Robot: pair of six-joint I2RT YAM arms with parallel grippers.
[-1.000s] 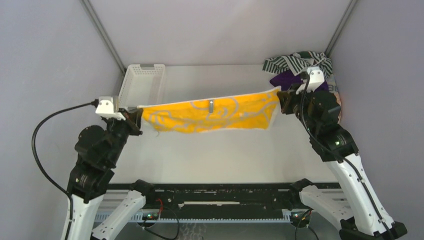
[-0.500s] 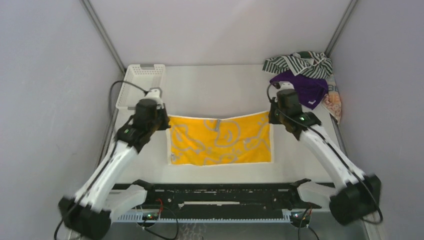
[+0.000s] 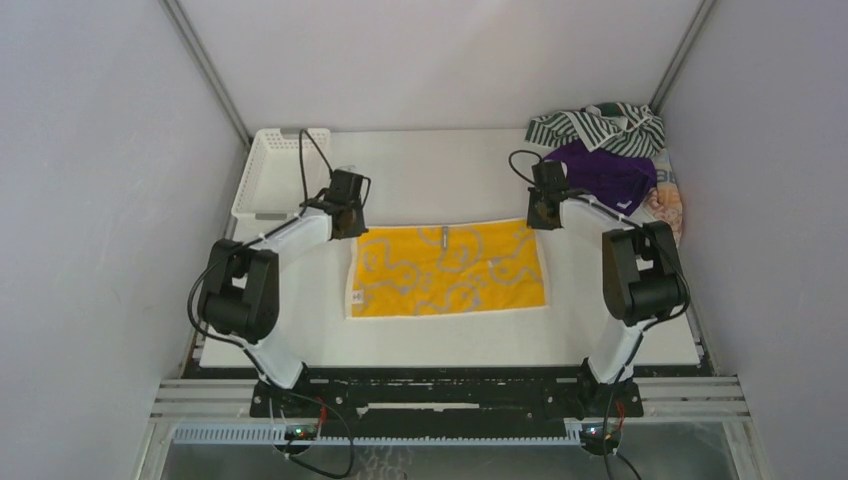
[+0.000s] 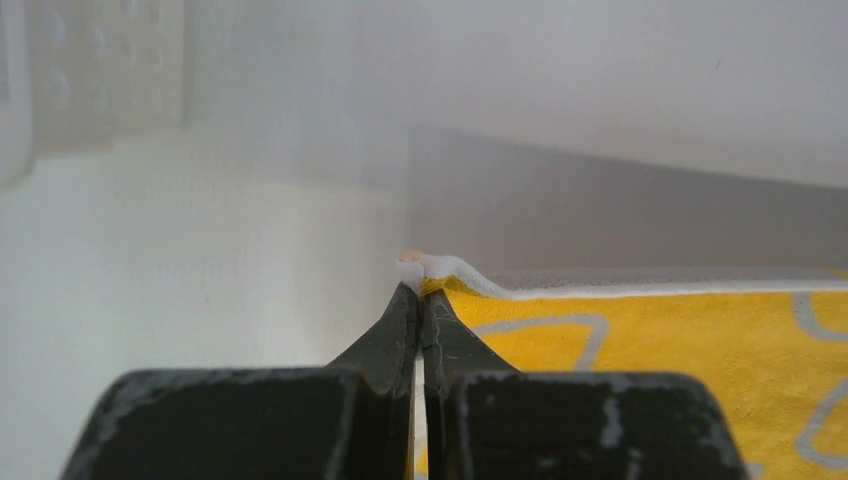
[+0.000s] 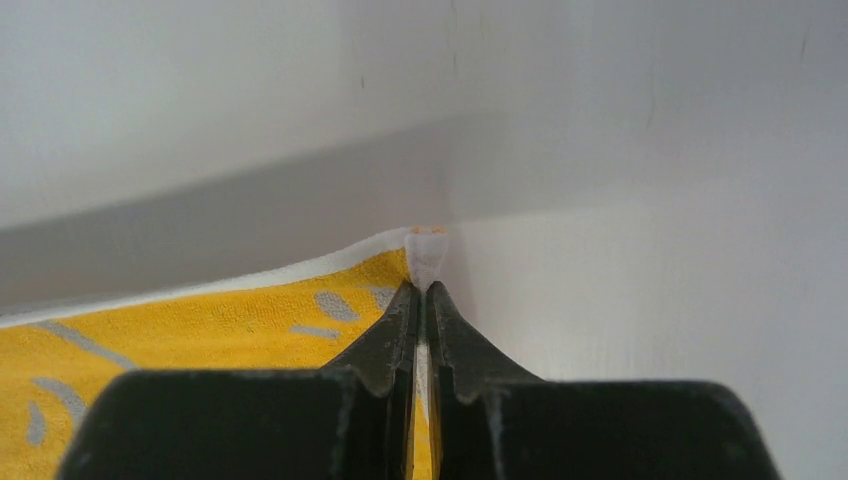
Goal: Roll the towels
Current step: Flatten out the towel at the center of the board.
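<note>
Yellow towel (image 3: 447, 270) on worktop (image 3: 450, 180), far edge still held up, frame centre; left fingers (image 4: 395, 335) clamped on its upper-left corner, right fingers (image 5: 395, 330) on upper-right. Advice: lay corners down wrinkle-free before release, edges square for even roll.

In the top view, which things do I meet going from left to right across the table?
white basket → left fingers, shut on a corner of the yellow towel → yellow towel → right fingers, shut on its other far corner → purple towel → orange patterned towel
</note>
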